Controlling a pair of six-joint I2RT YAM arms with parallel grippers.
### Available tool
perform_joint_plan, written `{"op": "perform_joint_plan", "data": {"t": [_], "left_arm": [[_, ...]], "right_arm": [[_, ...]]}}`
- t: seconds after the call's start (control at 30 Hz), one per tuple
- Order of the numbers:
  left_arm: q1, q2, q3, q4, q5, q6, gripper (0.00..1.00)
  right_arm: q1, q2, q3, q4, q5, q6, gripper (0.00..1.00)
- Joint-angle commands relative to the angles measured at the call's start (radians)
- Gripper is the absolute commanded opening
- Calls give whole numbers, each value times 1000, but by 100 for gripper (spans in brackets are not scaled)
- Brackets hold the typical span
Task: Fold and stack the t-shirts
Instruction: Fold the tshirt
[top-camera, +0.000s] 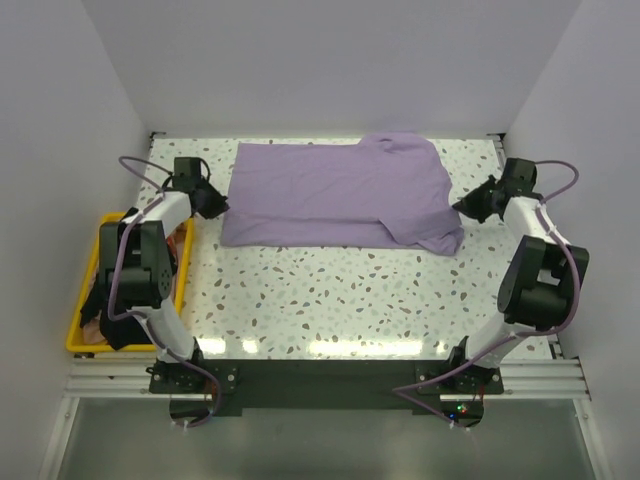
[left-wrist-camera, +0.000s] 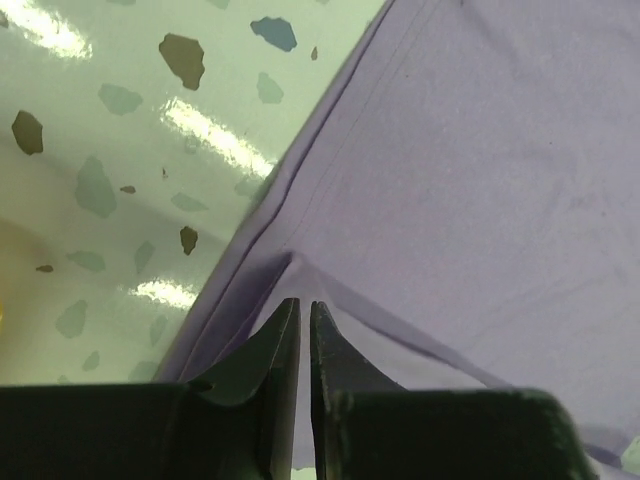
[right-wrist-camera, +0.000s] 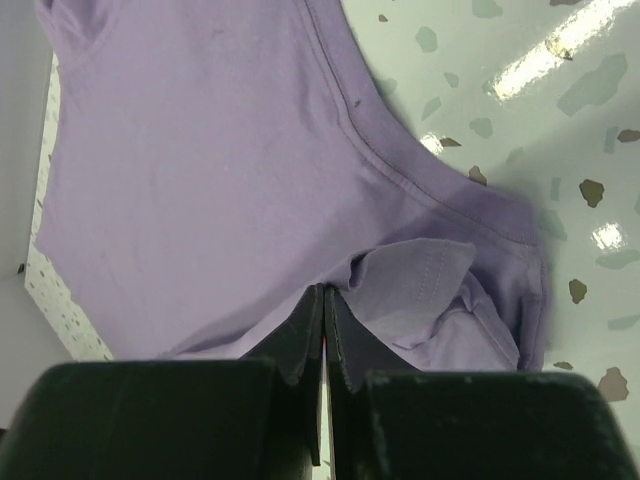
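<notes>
- One shirt (top-camera: 330, 195) lay on the far half of the desk (top-camera: 330, 290): soft, matte lavender fabric, broadly rectangular and flat on its left part.
- Its right part was doubled over itself, with a rumpled, rounded corner near the desk's right edge.
- The left wrist view showed a straight edge with a double row of stitching, and a low ridge of fabric rising towards the claw's tips.
- The right wrist view showed a curved, ribbed seam (right-wrist-camera: 400, 170) and a small stitched flap crumpled beside the tips.
- The desk was a glossy pale slab with dark and grey speckles, and strips of light reflected in it.
- Two arms, black and white, stood at the near edge, with one claw each.
- The left claw (left-wrist-camera: 304, 305) sat at the shirt's left edge, its two dark tapered fingers parted by a thin slit. I cannot tell whether it gripped the fabric.
- The right claw (right-wrist-camera: 324, 290) sat at the shirt's right edge, fingers pressed together, pinching a bunched fold of the shirt.
- One yellow plastic crate (top-camera: 72, 320), rectangular, stood on the desk's left part and was partly hidden by the left arm. It held some pinkish cloth.
</notes>
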Motion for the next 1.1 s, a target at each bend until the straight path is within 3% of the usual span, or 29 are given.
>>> {"op": "perform_joint_plan", "data": {"t": [0.0,0.37,0.57,0.67,1.07], "left_arm": [[-6,26,69,21,-26,21,14],[-15,72,109,18,-32,37,12],[-29,89,130,18,-56,55,33],[-70,112,167,-9,-108,69,38],[-128,170,234,-138,-291,50,36]], "right_arm": [[-1,36,66,31,-10,-14,0],[43,182,227,-36,2,-55,0],[69,202,253,-52,37,-66,0],[69,200,249,-53,45,-69,0],[69,205,236,-47,39,-76,0]]}}
